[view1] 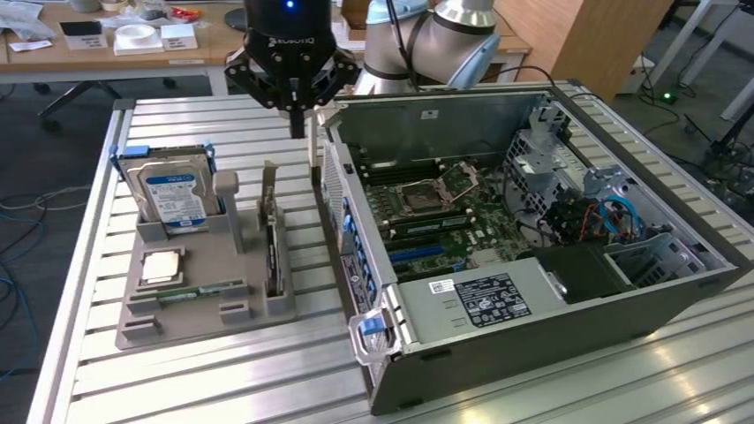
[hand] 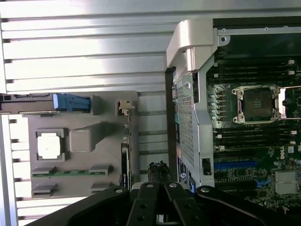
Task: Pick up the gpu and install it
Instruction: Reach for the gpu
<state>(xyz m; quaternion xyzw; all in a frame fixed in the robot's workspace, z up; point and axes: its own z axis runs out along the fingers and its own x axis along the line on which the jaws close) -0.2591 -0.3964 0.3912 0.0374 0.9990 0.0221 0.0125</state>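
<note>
Green gpu [view1: 272, 247] on edge in grey holder [view1: 194, 305] | jaws pressed together, empty, above it, apart

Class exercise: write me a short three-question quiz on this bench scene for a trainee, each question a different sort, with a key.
1. True or false: the gpu stands on edge in the grey holder, outside the computer case.
2. Pick one. The end effector is: A, wide open; B, shut and empty; C, shut on the gpu.
3. Name the part with the blue-white label standing in the holder.
Key: 1 true; 2 B; 3 the hard drive.
</note>
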